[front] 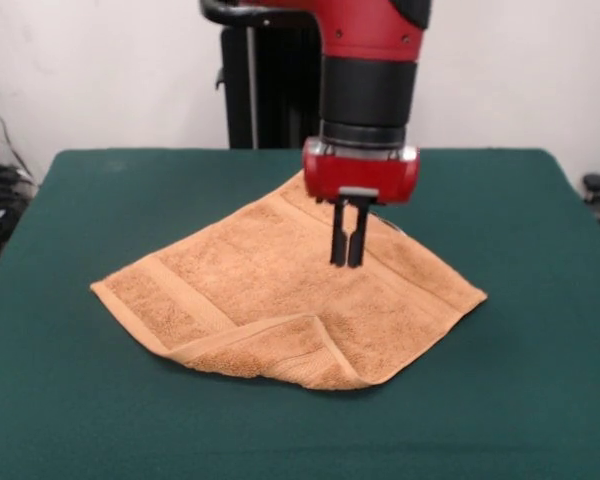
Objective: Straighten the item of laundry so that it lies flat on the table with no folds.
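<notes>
Front view only. Claw [347, 262] hanging at a slight tilt from the red and black arm [368, 60], tips over the towel [280, 290] — clenched, the two black fingers nearly pressed together, nothing pinched between them. Whether the tips touch the cloth: cannot tell.

Towel: orange-tan terry, spread on the green table [540, 350], lying as a diamond under and around the claw. Far corner tucked behind the red claw housing [360, 172]. Right-hand corner below and to the right of the claw, flat on the table. Left-hand corner well off to the claw's left and lower in the picture, also flat.

Not flat overall — near corner, below and slightly left of the claw, folded back over the towel, forming a doubled triangular flap [295, 345] with its hem showing along the fold. Flap edge slightly raised, with a shadow beneath at the front.

Woven band [185, 295] running across the left part of the towel, another along the right side just past the claw tips. Cloth directly beneath the claw smooth, no visible creases.

Table bare green felt on all sides of the towel.
</notes>
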Robot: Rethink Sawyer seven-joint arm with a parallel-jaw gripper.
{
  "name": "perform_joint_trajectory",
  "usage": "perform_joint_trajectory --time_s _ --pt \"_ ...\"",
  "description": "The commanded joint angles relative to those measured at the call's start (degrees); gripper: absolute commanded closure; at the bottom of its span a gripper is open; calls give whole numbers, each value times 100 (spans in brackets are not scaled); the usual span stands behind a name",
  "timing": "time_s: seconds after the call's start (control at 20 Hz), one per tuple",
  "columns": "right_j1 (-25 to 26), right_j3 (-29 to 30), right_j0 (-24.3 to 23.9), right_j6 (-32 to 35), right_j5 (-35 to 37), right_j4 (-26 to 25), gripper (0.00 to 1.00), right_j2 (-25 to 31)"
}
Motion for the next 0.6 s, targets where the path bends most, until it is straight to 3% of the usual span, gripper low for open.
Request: perform_joint_trajectory --time_s 0.05,0.6 --pt "973 -999 -348 -166 789 -181 100 1021" --pt "1508 -1539 -762 -537 1109 -631 100 1603"
